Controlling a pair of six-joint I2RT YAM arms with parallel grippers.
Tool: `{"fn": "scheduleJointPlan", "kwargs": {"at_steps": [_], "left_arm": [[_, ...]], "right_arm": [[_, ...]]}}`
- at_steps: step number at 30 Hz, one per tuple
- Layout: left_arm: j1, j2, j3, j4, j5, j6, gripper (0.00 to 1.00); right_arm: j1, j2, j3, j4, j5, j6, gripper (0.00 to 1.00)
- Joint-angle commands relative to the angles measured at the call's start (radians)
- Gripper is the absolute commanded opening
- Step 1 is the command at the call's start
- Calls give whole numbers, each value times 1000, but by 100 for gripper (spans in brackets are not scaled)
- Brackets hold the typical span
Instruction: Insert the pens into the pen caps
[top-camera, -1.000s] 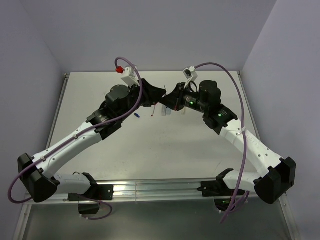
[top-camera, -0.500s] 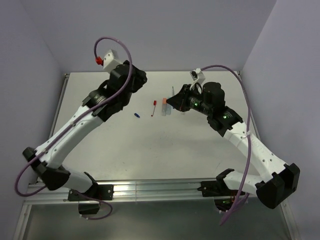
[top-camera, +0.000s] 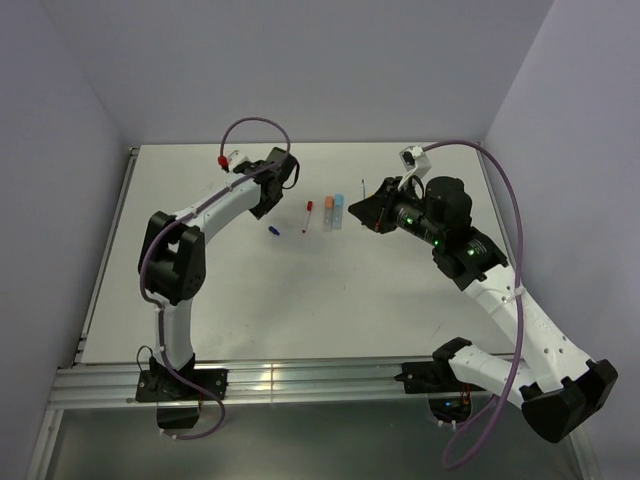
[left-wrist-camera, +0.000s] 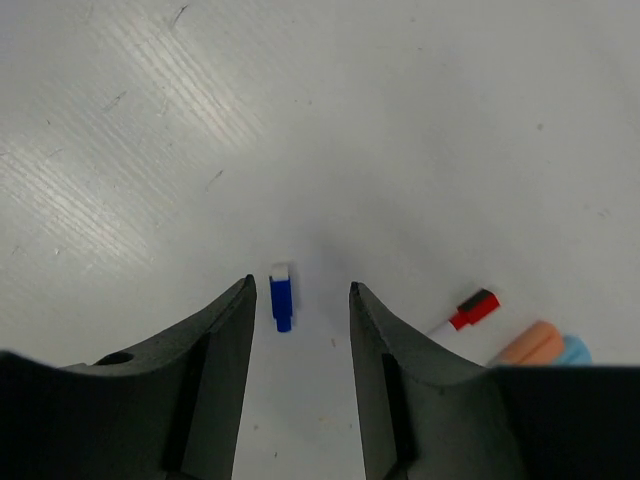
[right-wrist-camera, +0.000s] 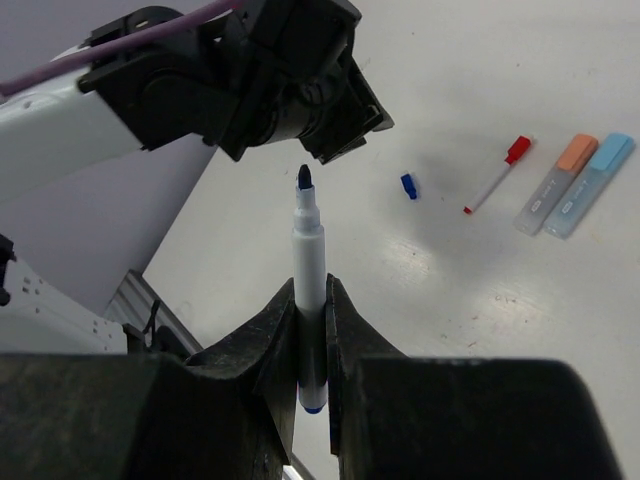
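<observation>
Pen (right-wrist-camera: 309, 245) prob. upright in R claw (right-wrist-camera: 310, 305), tip up.

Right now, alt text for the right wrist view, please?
The right gripper is shut on a white pen with a bare dark blue tip. Beyond it on the white table lie a small dark blue cap, a thin red-capped pen and two pale capped markers.

A white table (top-camera: 300, 300) lies beneath the left gripper (left-wrist-camera: 300, 285), its surface marked with fine scratches (left-wrist-camera: 120, 100) (clearest ahead of the fingers and to their left). Pale lilac walls (top-camera: 330, 60) rise beyond it, and an aluminium rail (top-camera: 300, 378) runs well behind it.
</observation>
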Motion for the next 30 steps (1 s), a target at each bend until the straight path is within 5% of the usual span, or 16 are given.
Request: {"fn": "scheduleJointPlan", "kwargs": {"at_steps": [1,30], "left_arm": [[27,41,15,12,71,-32,47],[36,223,59,-23,192,-93,44]], "right_arm": [[-8,-23,-6,3,7,-20,0],[-34,-32,-35,24,-16,-14,0]]}}
